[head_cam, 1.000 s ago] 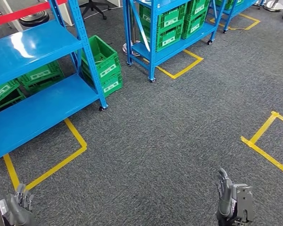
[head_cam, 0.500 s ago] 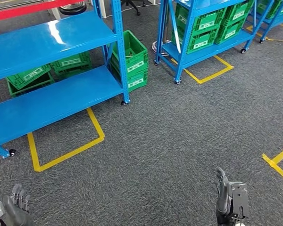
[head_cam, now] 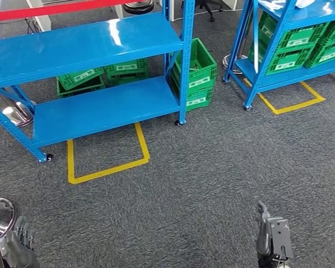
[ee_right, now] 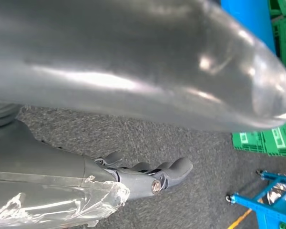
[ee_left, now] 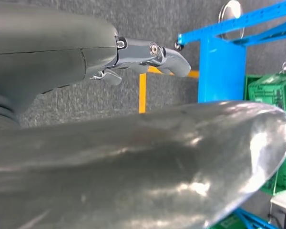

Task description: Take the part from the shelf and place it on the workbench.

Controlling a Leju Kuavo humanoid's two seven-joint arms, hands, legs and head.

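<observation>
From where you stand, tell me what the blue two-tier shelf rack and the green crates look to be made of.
Blue two-tier shelf rack: likely painted sheet metal, since its glossy deck throws bright glare. Green crates: seemingly moulded plastic, with ribbed walls, matte colour and white labels.

White crate labels (head_cam: 198, 84), prob. unreadable.

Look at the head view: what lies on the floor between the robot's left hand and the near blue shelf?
Grey carpet and a yellow tape outline lie between the left hand and the blue shelf.
</observation>
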